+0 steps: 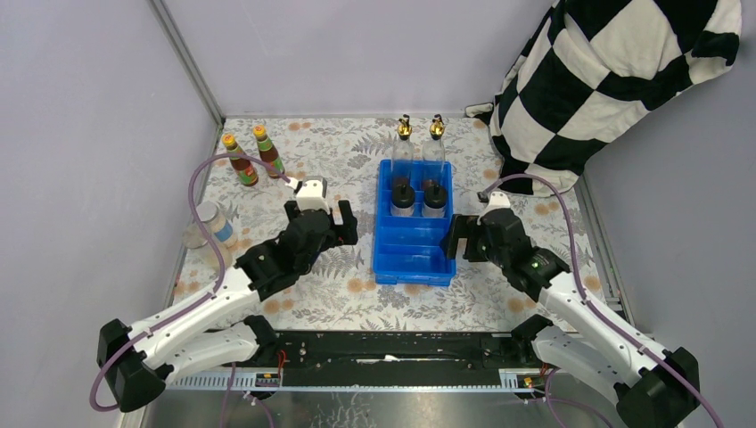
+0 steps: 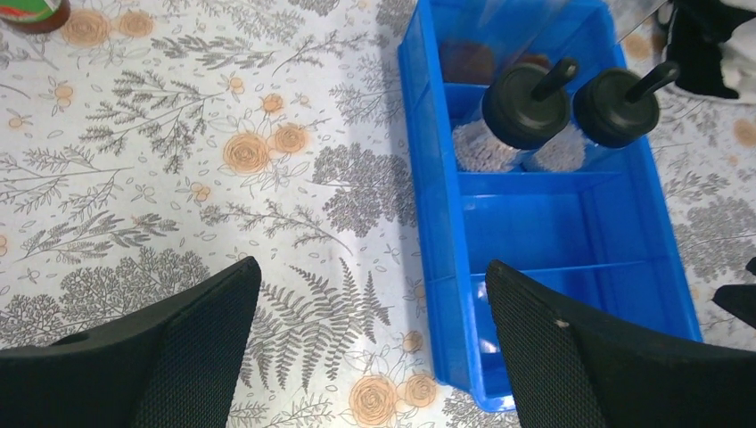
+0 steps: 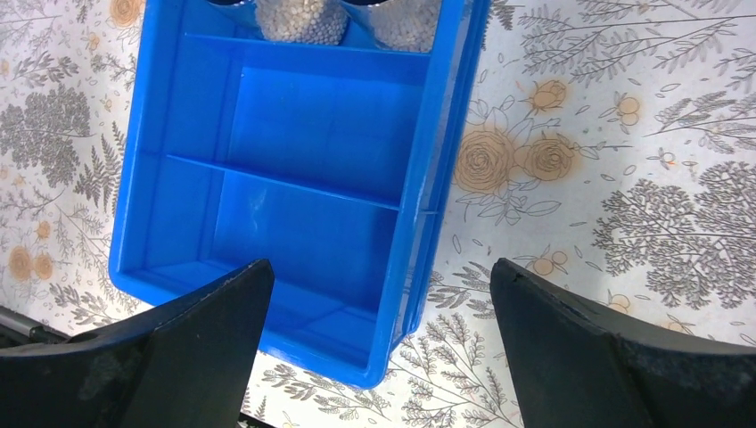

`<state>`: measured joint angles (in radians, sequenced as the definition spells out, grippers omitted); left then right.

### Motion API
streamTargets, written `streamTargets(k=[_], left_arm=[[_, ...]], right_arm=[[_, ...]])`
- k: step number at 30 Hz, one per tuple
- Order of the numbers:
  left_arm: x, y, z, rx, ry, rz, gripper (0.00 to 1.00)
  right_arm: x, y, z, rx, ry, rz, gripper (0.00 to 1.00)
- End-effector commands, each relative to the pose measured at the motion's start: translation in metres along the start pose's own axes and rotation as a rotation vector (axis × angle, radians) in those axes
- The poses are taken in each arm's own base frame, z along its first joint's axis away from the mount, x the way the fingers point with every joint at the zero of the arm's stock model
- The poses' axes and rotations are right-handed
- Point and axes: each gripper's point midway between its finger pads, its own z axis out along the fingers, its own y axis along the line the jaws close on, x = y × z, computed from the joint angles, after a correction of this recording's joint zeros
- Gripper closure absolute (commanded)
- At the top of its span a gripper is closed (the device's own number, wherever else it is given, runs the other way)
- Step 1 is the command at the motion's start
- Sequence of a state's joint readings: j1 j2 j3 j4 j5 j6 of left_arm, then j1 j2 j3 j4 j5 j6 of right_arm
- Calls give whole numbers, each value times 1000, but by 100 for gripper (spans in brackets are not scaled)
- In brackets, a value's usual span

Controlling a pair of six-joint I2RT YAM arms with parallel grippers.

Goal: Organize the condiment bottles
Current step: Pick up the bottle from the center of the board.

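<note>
Jars (image 1: 212, 225) only in overhead view; left end effector (image 2: 373, 272) and right end effector (image 3: 382, 267) gaping, empty.

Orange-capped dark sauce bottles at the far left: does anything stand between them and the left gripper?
Nothing visible does. The two slim orange-capped dark sauce bottles stand on the floral tablecloth, beyond and left of the open left gripper. Only that arm's own purple cable loops close by them.

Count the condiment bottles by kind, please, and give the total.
Slim dark sauce bottles with orange caps: 2
Tall clear bottles with gold spouts: 2
Squat pale bottles with black caps: 2
Clear jars with silver lids: 2
Total: 8
</note>
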<state>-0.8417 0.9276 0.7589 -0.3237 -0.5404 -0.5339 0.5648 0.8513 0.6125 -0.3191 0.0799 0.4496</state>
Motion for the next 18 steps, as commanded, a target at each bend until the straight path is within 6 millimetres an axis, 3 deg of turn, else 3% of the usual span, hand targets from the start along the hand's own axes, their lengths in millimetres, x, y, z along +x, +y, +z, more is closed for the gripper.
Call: streamTargets(k=[1, 8, 12, 15, 18], left_arm=[[15, 10, 2, -35, 22, 8, 1], [8, 11, 7, -60, 9, 24, 1], [-9, 14, 17, -82, -24, 25, 1], [-38, 29, 38, -122, -57, -8, 1], [-66, 51, 78, -134, -28, -53, 1]], right_arm=[[-1, 12, 6, -67, -8, -11, 0], [3, 12, 14, -68, 11, -24, 0], [2, 17, 15, -87, 11, -24, 0], [3, 17, 16, -85, 16, -23, 0], [5, 19, 15, -98, 28, -17, 0]])
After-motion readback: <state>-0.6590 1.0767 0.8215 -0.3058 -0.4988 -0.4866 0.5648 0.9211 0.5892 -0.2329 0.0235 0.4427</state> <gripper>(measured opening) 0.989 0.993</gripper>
